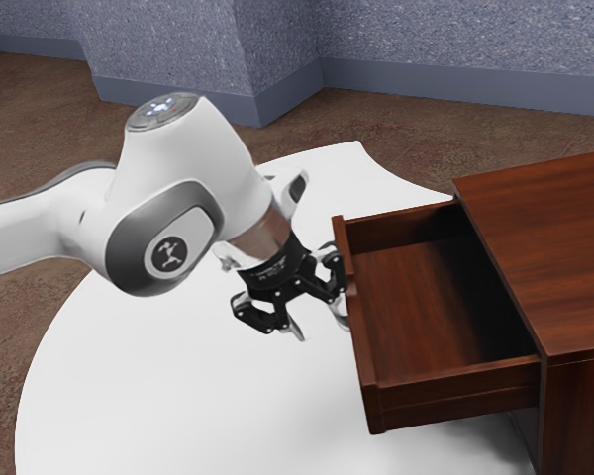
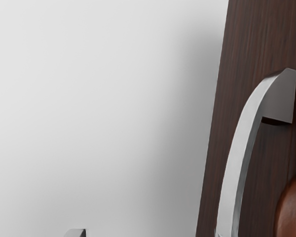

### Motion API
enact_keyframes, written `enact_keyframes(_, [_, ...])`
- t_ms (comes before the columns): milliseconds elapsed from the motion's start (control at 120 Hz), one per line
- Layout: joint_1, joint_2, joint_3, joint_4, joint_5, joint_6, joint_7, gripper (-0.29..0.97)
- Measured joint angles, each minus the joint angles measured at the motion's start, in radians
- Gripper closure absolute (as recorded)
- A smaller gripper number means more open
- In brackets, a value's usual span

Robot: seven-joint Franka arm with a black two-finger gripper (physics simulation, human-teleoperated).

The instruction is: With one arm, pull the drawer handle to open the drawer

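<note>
The dark wooden drawer (image 1: 431,307) stands pulled far out of the cabinet (image 1: 564,247), its inside bare. My black gripper (image 1: 320,323) is right at the drawer's front panel (image 1: 354,317), on the side facing the arm. In the wrist view the curved silver handle (image 2: 246,148) runs along the dark front panel (image 2: 256,59), close beside the hand. One grey fingertip (image 2: 75,232) shows well away from the handle, over the white surface. The fingers stand apart, and the handle is not clamped between them.
The cabinet sits on a round white table (image 1: 178,396) at the exterior view's right. Brown floor and a grey-blue wall (image 1: 376,40) lie behind. The arm's white body (image 1: 168,218) comes in from the exterior view's left.
</note>
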Motion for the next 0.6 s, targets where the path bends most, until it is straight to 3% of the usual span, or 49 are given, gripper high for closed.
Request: enact_keyframes(600, [0.030,-0.041,0.005,-0.047,0.001,0.006,0.001,0.40])
